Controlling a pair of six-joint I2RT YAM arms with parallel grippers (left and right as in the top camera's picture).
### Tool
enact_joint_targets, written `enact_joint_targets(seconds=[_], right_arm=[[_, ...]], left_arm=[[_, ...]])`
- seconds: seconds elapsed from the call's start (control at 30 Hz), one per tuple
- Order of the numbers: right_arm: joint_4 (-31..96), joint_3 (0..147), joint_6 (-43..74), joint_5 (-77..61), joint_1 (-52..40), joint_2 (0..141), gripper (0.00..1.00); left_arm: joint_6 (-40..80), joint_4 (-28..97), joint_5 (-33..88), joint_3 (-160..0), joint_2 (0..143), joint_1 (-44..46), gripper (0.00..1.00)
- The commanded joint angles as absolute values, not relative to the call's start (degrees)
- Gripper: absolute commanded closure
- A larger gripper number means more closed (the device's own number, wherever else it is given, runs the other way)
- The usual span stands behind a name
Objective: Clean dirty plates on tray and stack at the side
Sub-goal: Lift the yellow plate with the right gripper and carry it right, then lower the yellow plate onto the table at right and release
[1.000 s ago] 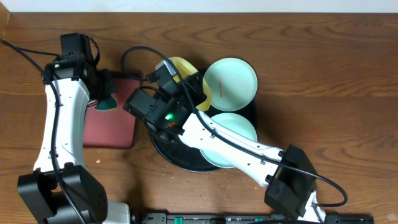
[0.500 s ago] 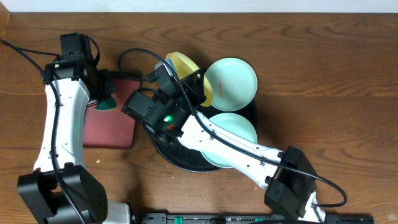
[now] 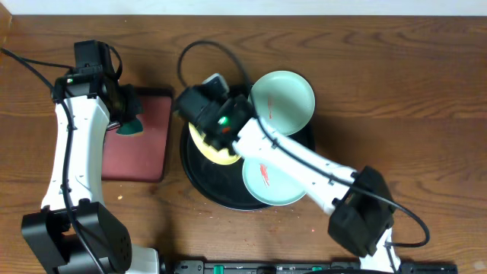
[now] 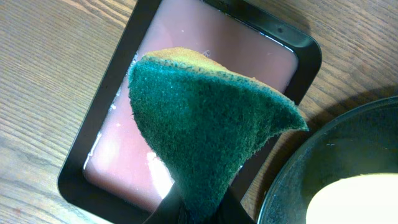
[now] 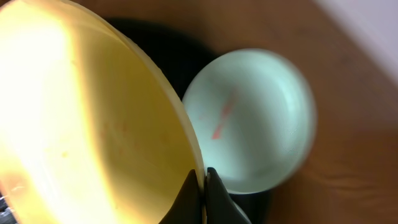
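The right gripper (image 5: 200,186), clamped on the rim of the yellow plate (image 5: 93,124), has swung it lower over the tray (image 3: 199,181), the left gripper (image 4: 199,209) pinching the sponge (image 4: 205,130); scrubbing looks next.

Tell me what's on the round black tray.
A far mint plate and a near mint plate, both red-smeared, lie on the tray. The right gripper holds the yellow plate over its left part; whatever lies beneath that and the arm is hidden.

3 plates (image 3: 283,99) (image 3: 266,186) (image 3: 209,152), 1 blk tray (image 3: 202,183), 1 red tray (image 3: 141,156), 1 sponge (image 4: 211,124)
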State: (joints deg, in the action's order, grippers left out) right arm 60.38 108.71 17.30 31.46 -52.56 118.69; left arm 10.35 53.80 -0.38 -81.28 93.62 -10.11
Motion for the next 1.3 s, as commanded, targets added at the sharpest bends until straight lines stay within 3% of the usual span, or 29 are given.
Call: enact_joint_targets(seconds=[0.0,0.27,0.7,0.93,1.27], right_arm=[[60.16,110.17,18.79,10.81,-45.82,115.55,0.99],[61.06,110.15,17.93,-9.08,-28.67,108.57,0.99],[75.79,109.89,17.96,0.45,1.06,104.05,0.99],[76.42,104.31,17.28,1.45,7.27,104.09,0.99],[64.77,85.10,15.55,4.49,7.68,104.12,0.99]], left_arm=[[10.63,53.95,-0.89,-80.95,94.21,-10.33,0.93],[10.63,53.95,-0.89,-80.95,94.21,-10.33,0.93],[10.61,53.98,-0.89,-80.95,94.19,-10.33,0.93],[10.61,53.95,-0.89,-80.95,94.21,-10.33,0.93],[10.61,53.95,-0.89,-80.93,94.21,-10.33,0.93]])
